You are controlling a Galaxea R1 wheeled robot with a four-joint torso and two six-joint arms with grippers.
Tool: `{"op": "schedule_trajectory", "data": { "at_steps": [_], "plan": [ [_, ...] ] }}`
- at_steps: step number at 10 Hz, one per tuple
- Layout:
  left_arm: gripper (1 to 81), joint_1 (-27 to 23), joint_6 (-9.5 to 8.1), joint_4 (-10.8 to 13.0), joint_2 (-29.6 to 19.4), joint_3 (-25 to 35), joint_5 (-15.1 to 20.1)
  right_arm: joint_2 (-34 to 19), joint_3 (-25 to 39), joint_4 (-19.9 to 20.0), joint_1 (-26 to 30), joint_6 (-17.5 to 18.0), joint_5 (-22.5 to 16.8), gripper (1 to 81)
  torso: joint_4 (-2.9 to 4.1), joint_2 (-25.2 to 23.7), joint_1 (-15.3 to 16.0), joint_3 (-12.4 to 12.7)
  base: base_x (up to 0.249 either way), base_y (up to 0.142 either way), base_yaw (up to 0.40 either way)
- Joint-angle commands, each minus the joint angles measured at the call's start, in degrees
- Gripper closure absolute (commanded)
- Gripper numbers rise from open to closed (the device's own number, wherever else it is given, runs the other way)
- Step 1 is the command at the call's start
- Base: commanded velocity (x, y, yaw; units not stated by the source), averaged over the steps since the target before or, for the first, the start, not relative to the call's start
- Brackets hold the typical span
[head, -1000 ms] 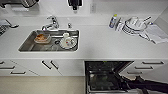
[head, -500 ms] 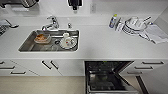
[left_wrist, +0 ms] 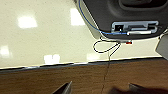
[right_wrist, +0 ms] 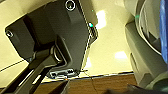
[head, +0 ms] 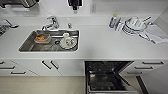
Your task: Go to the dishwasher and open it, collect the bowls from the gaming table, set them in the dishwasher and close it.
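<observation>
The dishwasher (head: pixel 108 76) stands open under the white counter, right of the sink, in the head view. Its dark inside with wire racks shows, and the door hangs down toward the floor. The gaming table is out of view. In the left wrist view my left gripper (left_wrist: pixel 102 89) is open over a brown wooden floor, with nothing between its fingertips (left_wrist: pixel 65 89). The right wrist view has my right gripper (right_wrist: pixel 100 90) open as well, above the same floor, its fingertips (right_wrist: pixel 63 89) spread wide.
A steel sink (head: pixel 30 45) holds a bowl with orange contents (head: pixel 42 38) and a white plate with a cup (head: pixel 68 42). A tap (head: pixel 52 23) stands behind it. At the counter's right are a bottle (head: pixel 113 21), stacked dishes (head: pixel 135 25) and a cloth (head: pixel 156 33). White drawers (head: pixel 147 67) flank the dishwasher.
</observation>
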Motion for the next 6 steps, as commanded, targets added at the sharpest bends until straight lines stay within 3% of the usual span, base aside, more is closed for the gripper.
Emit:
{"op": "schedule_trajectory", "data": {
  "at_steps": [1, 3, 6],
  "plan": [
    [1.0, 0.5, 0.27, -1.9, -0.5, -0.6, 4.7, 0.9, -4.2, -2.6, -9.6, -0.3, 2.6, 1.0, 0.00, 0.0, 0.0, 0.0, 0.000, 0.000, 0.000],
    [1.0, 0.4, 0.27, -1.8, -0.5, -0.6, 4.6, 6.1, -10.9, -3.6, -15.0, -0.5, 7.9, 1.0, 0.00, 0.0, 0.0, 0.0, 0.000, 0.000, 0.000],
    [1.0, 0.3, 0.44, -1.3, -0.9, -0.6, 3.9, 13.1, -19.9, -4.5, -18.2, -0.5, 10.8, 1.0, 0.00, 0.0, 0.0, 0.0, 0.000, 0.000, 0.000]
  ]
}}
